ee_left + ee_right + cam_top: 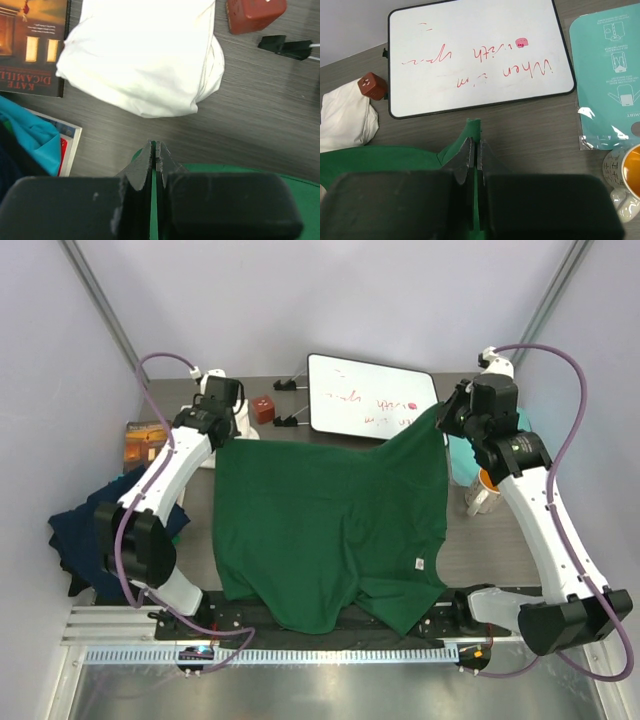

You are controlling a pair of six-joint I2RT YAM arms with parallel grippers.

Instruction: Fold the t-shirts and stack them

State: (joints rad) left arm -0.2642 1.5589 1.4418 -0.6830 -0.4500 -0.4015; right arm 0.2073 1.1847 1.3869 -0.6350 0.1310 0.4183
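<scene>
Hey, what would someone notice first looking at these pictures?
A dark green t-shirt spread across the middle of the table stands out, its far corners pinched in the left claw and the right claw. Behind it lies a whiteboard with red writing; a navy t-shirt is bunched at the table's left edge.

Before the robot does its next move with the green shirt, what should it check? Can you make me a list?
1. Left claw shut on a far corner of the dark green cloth t-shirt: ok.
2. Right claw shut on the other far corner: ok.
3. Green shirt lying fully on the grey table: not ok, its near edge hangs over the front.
4. Folded cream-white cloth t-shirt apart from the green one: ok.
5. White mug with orange inside clear of the cloth: ok.
6. Navy blue cloth t-shirt folded: not ok, it lies crumpled.
</scene>
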